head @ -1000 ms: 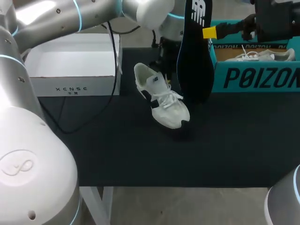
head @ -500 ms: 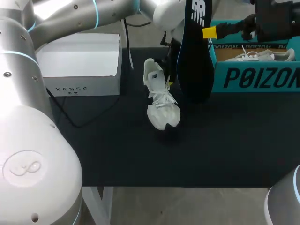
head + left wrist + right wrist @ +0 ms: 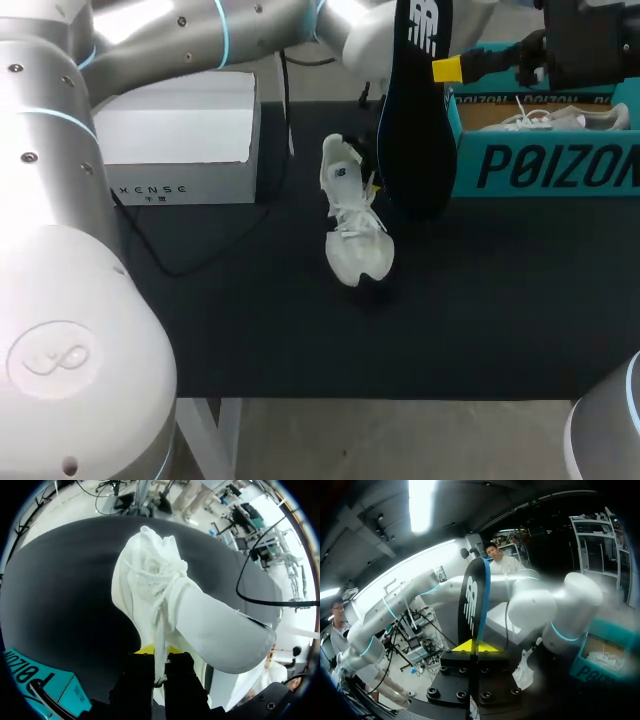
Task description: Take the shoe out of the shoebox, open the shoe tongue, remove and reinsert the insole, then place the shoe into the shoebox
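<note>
The right gripper (image 3: 476,647) is clamped on the insole (image 3: 474,597), upright ahead of its fingers. The left gripper (image 3: 159,666) pinches the shoe (image 3: 165,592) rim, toe ahead. Probable fault: thin grip slips, shoe twists, insole misses the opening

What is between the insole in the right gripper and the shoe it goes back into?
Nothing visible. The insole hangs upright in the right gripper, just beside the shoe, which the left gripper holds.
</note>
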`<state>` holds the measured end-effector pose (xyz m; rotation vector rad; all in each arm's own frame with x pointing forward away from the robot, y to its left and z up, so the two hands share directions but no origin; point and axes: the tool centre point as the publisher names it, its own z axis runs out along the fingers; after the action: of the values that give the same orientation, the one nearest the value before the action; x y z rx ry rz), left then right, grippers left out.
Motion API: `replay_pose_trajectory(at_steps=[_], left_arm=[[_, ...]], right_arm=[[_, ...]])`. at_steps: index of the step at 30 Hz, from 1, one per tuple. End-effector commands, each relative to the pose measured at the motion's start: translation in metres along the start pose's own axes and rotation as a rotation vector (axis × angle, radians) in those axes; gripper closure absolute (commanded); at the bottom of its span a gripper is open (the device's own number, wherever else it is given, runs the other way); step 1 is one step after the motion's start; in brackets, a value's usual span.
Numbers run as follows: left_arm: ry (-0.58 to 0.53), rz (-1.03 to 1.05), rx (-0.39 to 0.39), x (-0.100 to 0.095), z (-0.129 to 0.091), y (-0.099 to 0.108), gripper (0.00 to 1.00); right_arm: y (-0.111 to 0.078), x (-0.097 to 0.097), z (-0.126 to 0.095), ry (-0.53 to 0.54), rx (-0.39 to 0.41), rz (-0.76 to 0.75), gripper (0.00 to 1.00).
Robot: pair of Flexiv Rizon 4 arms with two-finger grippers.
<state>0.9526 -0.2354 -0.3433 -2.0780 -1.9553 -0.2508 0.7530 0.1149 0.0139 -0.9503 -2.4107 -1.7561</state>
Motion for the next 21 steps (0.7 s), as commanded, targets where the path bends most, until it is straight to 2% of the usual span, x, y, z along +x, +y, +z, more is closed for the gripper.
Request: replay_pose_trajectory(at_steps=[1, 14, 21], left_arm=[[0.021, 0.021, -0.006, -0.009, 0.003, 0.004, 1.00], [0.020, 0.101, -0.028, -0.016, 0.010, 0.008, 1.00], [0.031, 0.085, -0.007, -0.021, 0.023, 0.012, 1.00]], right_arm=[[0.000, 0.000, 0.001, -0.001, 0.002, 0.001, 1.00], [0.000, 0.000, 0.001, -0.001, 0.002, 0.001, 1.00], [0.000, 0.000, 0.001, -0.001, 0.002, 0.001, 1.00]])
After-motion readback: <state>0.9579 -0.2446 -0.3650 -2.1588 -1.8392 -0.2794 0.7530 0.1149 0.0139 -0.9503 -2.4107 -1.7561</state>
